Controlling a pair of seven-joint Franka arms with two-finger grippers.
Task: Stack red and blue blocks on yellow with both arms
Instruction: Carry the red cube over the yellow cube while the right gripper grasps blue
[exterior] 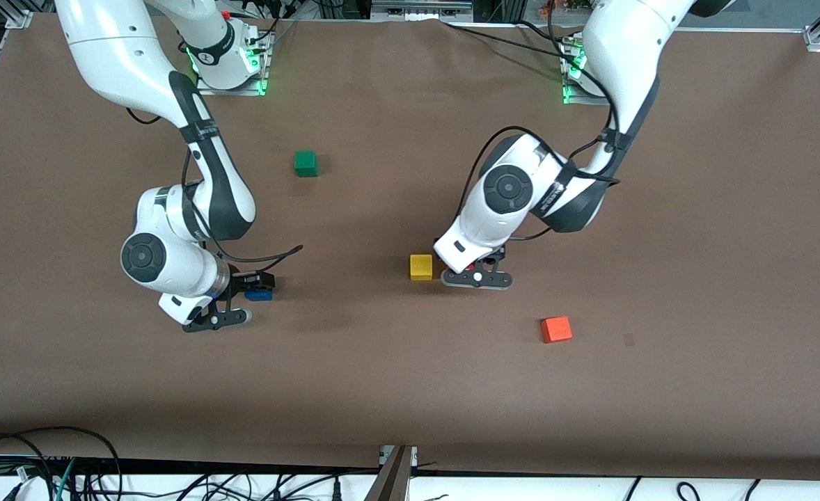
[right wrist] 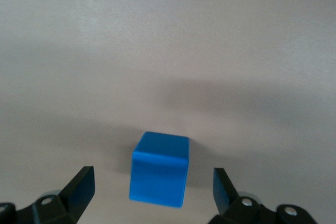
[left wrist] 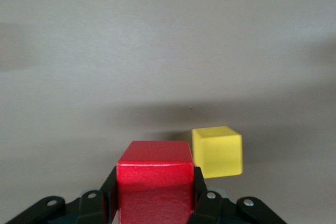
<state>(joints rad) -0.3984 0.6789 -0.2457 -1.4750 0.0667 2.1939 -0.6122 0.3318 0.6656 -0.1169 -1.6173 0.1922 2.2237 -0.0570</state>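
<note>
My left gripper is shut on the red block, its two black fingers pressed flat against the block's sides. The yellow cube rests on the table below the red block, a little to one side. In the front view the left gripper hangs well above the table, next to the yellow cube, on the side toward the left arm's end, and only a sliver of the red block shows. My right gripper is open, and the blue block stands on the table below its spread fingers without touching them. From the front, the blue block peeks out by the right gripper.
A green cube lies farther from the front camera, between the two arms. An orange cube lies nearer to the camera than the yellow cube, toward the left arm's end. The brown table carries nothing else.
</note>
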